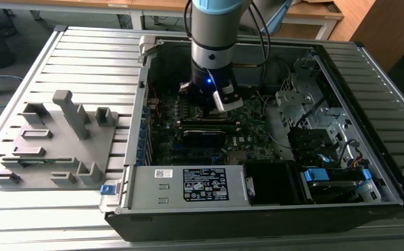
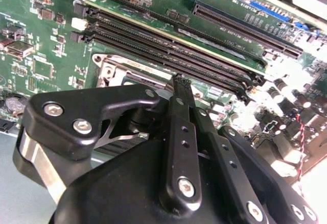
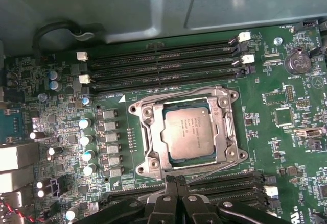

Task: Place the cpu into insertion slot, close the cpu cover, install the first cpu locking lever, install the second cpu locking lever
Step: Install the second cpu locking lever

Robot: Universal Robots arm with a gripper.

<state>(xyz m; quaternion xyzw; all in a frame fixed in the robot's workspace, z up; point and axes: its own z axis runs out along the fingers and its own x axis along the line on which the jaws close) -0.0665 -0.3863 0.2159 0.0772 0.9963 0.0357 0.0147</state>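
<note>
The cpu, a dull silver square, sits in the insertion slot on the green motherboard. The cpu cover, a silvery frame, lies flat around it. A thin wire lever runs along the socket edge nearest my fingertips. My gripper is shut, with its tips pressed together just off that edge. In the second wrist view, the gripper hangs low over the socket corner. In the exterior view, the gripper reaches down into the open computer case.
Long black memory slots flank the socket on two sides. Capacitors stand beside it. The case walls, the power supply, cables and drive bays ring the board. A grey fixture lies at the exterior view's left.
</note>
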